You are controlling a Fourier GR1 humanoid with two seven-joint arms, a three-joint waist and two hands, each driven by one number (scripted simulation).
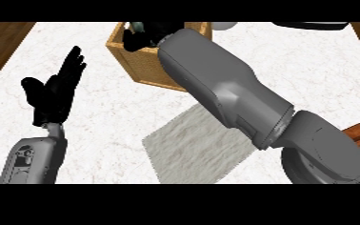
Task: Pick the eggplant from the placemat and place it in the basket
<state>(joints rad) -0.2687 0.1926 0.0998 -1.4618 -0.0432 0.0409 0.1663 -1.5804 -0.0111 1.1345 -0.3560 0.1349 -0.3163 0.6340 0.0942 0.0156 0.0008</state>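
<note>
My right forearm [218, 86] stretches diagonally over the counter, and its black hand [156, 32] is down inside the wooden basket [141, 62] at the top centre. A small grey-green bit [138, 27] shows beside the hand, possibly the eggplant's stem. The rest of the eggplant is lost among the dark shapes in the basket. The grey placemat [190, 148] lies at the lower centre with nothing showing on its visible part; the arm covers its right side. My left hand [55, 93] rests open at the left, fingers up.
A pale round object [224, 25] and a dark one [309, 24] sit at the top edge, right of the basket. Brown wood borders the white marble counter at the top left [13, 38] and at the right [354, 134].
</note>
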